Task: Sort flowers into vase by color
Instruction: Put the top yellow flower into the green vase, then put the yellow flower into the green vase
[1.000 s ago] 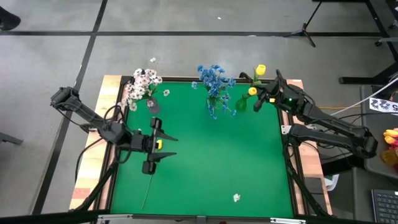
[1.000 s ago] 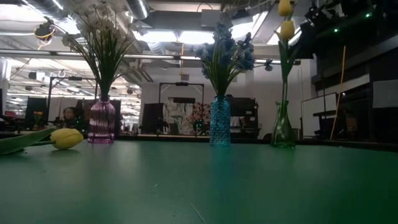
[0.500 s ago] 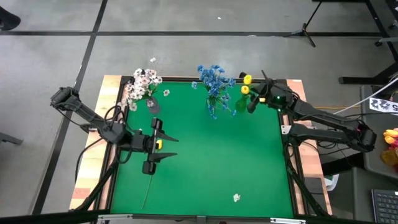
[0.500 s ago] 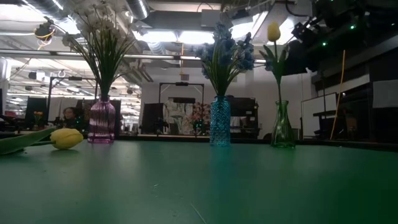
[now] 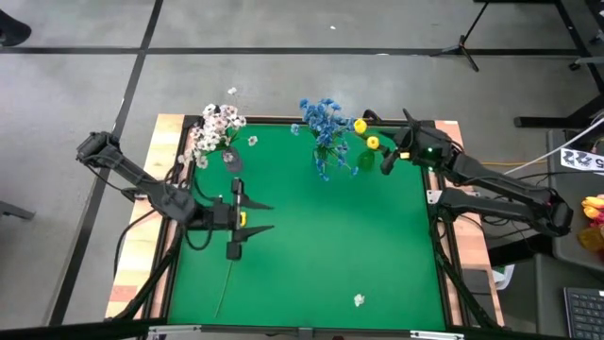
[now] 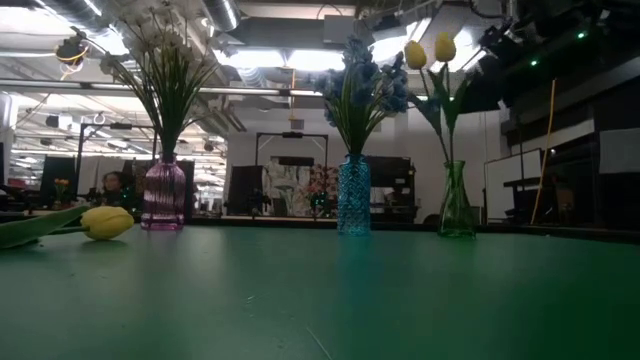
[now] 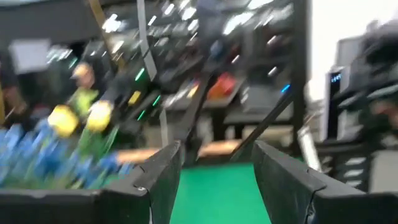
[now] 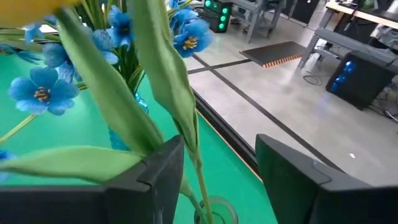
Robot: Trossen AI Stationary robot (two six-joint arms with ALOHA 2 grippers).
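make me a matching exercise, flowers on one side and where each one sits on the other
Flowers:
1. white flowers
2. blue flowers
3. two upright yellow tulips
4. lone yellow tulip

Places:
A. lying on the green table
B. green glass vase
C. pink vase
D. blue vase

Pairs: 1-C, 2-D, 3-B, 4-A

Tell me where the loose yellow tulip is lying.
In the high view, the loose yellow tulip lies on the green mat's left side, between the left hand's open fingers, its stem trailing toward the near edge.
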